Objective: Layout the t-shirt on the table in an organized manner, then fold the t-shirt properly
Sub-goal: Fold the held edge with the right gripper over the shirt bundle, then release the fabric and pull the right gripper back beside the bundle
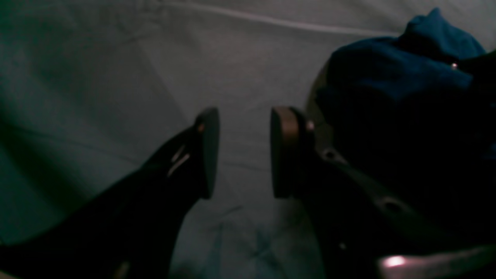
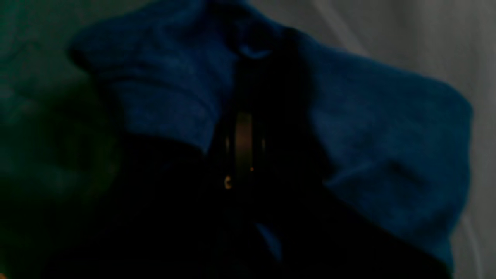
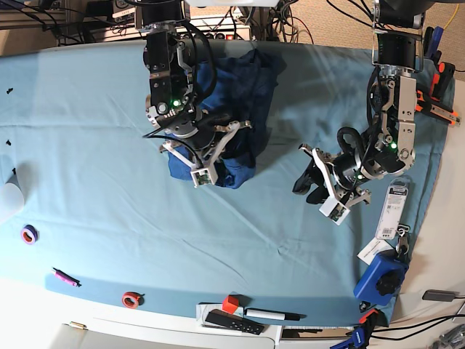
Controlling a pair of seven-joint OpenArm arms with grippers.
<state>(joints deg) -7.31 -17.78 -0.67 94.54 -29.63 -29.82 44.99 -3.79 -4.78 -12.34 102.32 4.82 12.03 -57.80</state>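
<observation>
The t-shirt (image 3: 236,109) lies bunched on the far middle of the table (image 3: 87,109), its long axis running away from the front edge. The right gripper (image 3: 221,149) pinches its near hem; the left gripper (image 3: 309,182), jaws spread and empty, hovers well apart over bare cloth.

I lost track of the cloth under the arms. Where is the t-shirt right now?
In the base view the t-shirt lies bunched on the far middle of the table, under the right gripper, which is shut on it; the left gripper hangs open, apart.
</observation>
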